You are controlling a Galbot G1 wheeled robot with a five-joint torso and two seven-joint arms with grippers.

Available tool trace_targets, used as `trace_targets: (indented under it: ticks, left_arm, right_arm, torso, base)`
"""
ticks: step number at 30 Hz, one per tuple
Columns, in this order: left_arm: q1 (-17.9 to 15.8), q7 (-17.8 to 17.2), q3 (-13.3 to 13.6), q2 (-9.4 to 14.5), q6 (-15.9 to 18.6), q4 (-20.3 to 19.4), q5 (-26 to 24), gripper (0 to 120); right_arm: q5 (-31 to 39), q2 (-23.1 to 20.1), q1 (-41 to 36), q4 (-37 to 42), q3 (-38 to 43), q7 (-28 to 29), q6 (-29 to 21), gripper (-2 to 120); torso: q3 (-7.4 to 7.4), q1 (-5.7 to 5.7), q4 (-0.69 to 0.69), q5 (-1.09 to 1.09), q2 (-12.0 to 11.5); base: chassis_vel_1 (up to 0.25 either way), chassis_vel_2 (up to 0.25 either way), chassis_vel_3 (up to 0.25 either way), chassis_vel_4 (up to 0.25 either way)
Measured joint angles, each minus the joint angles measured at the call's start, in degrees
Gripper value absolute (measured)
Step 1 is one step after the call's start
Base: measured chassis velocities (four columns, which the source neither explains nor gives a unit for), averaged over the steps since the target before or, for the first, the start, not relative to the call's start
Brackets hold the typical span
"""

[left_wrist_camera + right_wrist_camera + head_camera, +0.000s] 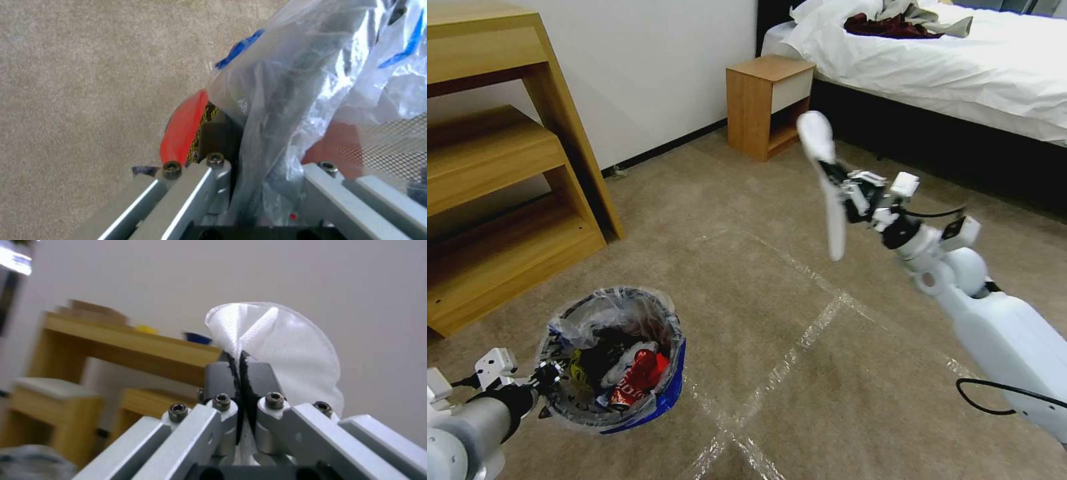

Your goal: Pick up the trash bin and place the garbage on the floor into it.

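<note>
Left end effector (547, 377) low at the near left, clamped on the rim of the trash bin (627, 407), one finger outside the wall and one inside against the liner; the left wrist view shows the fingers (213, 143) pinching the bagged rim (267, 133) tight. Bin is held tilted, mouth toward the head camera, off or just above the floor (727, 267), cannot tell which. Bin looks small and round, blue band on the outer wall, red base edge in the left wrist view, crinkled clear plastic bag folded over the rim. Inside: a crushed red can (637, 380), a red wrapper beside it, something white and some dark bits, too jumbled to sort. Right end effector (844, 190) is raised mid-air well right of the bin, closed on a white insole (826, 180) that stands nearly upright, one end above the grip, one end hanging below. Right wrist view shows the fingertips (222, 380) pressed together on folded white textured fabric (285, 346). Carpet is beige, crossed by shiny tape strips (800, 347). Nightstand (767, 103) and bed (960, 60) behind.
</note>
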Motion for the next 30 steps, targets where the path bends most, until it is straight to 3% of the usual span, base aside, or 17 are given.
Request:
trace_targets:
  ticks: [6,9,14,18,30]
  left_arm:
    - [0.12,0.16,0.22,-0.92,0.0,-0.01,0.72,0]
    - [0.25,0.23,0.15,-1.3,0.0,0.01,0.99,0]
    - [0.37,0.25,-0.06,-1.33,0.0,0.12,1.05,0]
    - [0.3,0.39,0.13,-1.69,0.0,0.45,1.27,0]
    - [0.58,0.54,0.3,-2.67,0.0,0.4,1.72,0]
  right_arm:
    - [0.57,3.63,4.56,0.62,-9.51,0.62,0.29,0]
    - [1.19,7.82,8.7,-0.08,-15.89,1.67,0.62,0]
    - [1.31,11.74,12.09,-1.39,-19.69,2.16,0.79,0]
    - [1.72,17.35,15.86,-2.73,-23.48,2.18,0.72,0]
    - [0.11,27.28,17.38,-7.06,-29.8,1.63,1.11,0]
  torso:
    - [0.0,0.0,0.0,-0.02,0.0]
    - [0.01,0.0,0.01,-0.04,0.0]
    - [0.01,0.0,0.01,-0.01,0.0]
    - [0.0,0.0,0.0,-0.02,0.0]
    - [0.0,0.0,0.0,0.0,0.0]
  base:
    - [0.0,0.0,0.0,0.0]
    - [0.0,0.0,0.0,0.0]
    - [0.0,0.0,0.0,0.0]
    - [0.0,0.0,0.0,0.0]
    - [0.0,0.0,0.0,0.0]
